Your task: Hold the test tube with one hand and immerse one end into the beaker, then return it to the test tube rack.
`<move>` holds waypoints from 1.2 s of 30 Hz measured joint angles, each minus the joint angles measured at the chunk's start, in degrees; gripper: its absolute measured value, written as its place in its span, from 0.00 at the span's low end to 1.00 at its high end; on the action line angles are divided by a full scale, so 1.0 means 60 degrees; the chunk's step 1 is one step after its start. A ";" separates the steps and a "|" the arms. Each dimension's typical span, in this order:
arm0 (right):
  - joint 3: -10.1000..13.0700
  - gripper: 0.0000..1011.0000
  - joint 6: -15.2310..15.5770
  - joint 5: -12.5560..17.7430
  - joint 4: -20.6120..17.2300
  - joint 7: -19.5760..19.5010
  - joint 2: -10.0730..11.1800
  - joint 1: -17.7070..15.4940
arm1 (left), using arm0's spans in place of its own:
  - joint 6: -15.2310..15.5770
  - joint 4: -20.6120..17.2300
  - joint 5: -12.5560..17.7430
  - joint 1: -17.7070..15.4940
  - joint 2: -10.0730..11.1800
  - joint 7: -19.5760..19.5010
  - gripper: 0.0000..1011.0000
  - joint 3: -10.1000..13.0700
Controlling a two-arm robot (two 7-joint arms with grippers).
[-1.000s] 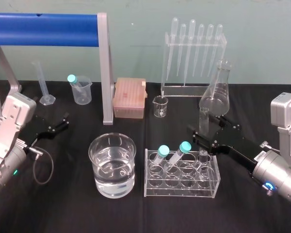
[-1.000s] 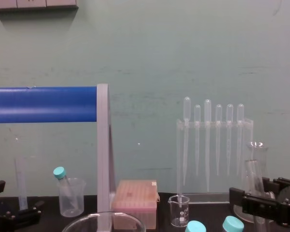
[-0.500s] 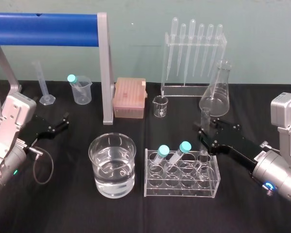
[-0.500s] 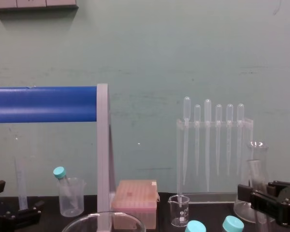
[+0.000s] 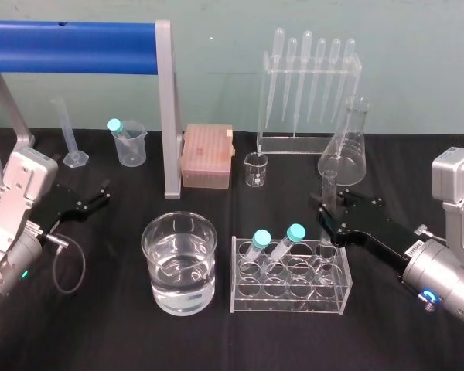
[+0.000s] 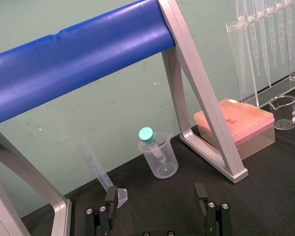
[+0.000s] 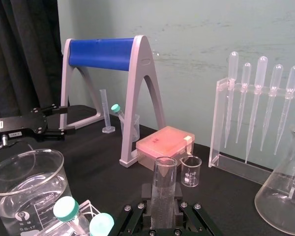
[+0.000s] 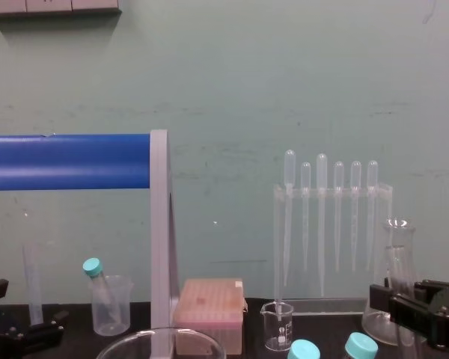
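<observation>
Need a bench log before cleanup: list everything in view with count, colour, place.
test tube rack: 1, clear, front centre
test tube: 1, clear, rack's right end
beaker: 1, clear, left of rack
plastic beaker: 1, cloudy, back left
capped tubes: 3, teal caps, two racked, one in plastic beaker
cylinder: 1, clear, back left
pink box: 1, back centre
small beaker: 1, clear, beside box
pipettes: 6, clear, back stand
flask: 1, clear, back right
roller: 1, blue, back left
left end effector: black, open, left
right end effector: black, gripping test tube

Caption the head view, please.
Right gripper holds the test tube upright at the right end of the test tube rack; beaker left of it; left gripper parked.
</observation>
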 joint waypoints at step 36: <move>0.0709 0.23 -0.1227 0.1278 -0.0691 0.0657 0.0166 0.0288 | 0.0000 0.0000 0.0000 -0.0001 0.0000 0.0000 0.99 0.0000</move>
